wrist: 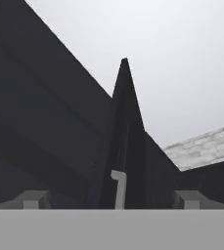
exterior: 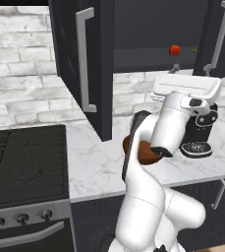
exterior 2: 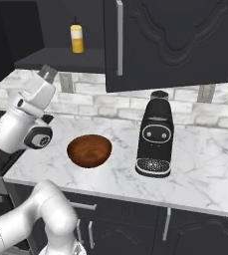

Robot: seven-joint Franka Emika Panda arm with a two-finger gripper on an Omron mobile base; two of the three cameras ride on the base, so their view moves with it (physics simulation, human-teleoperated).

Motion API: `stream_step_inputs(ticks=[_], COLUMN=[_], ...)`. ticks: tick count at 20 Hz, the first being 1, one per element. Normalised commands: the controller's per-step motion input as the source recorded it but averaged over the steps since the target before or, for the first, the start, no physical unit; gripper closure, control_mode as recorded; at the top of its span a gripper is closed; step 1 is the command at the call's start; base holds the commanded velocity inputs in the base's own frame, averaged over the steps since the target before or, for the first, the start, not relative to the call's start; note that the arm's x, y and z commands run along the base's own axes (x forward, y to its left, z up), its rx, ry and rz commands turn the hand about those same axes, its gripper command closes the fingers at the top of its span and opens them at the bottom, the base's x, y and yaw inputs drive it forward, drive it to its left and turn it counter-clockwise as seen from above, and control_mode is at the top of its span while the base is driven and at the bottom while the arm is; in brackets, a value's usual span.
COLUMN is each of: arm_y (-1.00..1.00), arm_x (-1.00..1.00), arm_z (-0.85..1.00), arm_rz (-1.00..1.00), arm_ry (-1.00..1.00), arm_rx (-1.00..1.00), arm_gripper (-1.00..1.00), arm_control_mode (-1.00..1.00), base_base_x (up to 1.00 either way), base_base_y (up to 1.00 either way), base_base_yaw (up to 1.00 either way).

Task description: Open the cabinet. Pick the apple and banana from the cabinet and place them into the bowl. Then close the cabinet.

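The black wall cabinet has its left door swung out towards me, silver bar handle facing forward. On the shelf inside sits the small red apple. A tiny yellow speck shows to its right; I cannot tell whether it is the banana. My gripper points up just below the shelf's front edge, under the apple, open with nothing between its fingers. The gripper is also seen left of the bowl. The reddish-brown bowl rests empty on the marble counter; in the left base view the arm partly hides the bowl.
A black coffee machine stands right of the bowl. A yellow bottle is on the cabinet shelf. The right cabinet door hangs above the coffee machine. A stove lies left of the counter.
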Motion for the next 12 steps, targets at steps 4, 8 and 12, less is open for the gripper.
stream_step_inputs(ticks=[4,8,12], arm_y=[0.00,0.00,0.00], arm_x=[0.47,0.64,0.43], arm_z=[0.02,0.29,0.40], arm_rz=[-0.30,-0.23,-0.11], arm_ry=[0.21,0.23,0.24], arm_rx=[0.02,0.12,0.24], arm_gripper=[-1.00,-1.00,-1.00], arm_control_mode=[-1.00,-1.00,-1.00], base_base_x=[0.00,0.00,0.00], base_base_y=[0.00,0.00,0.00], base_base_yaw=[0.00,0.00,0.00])
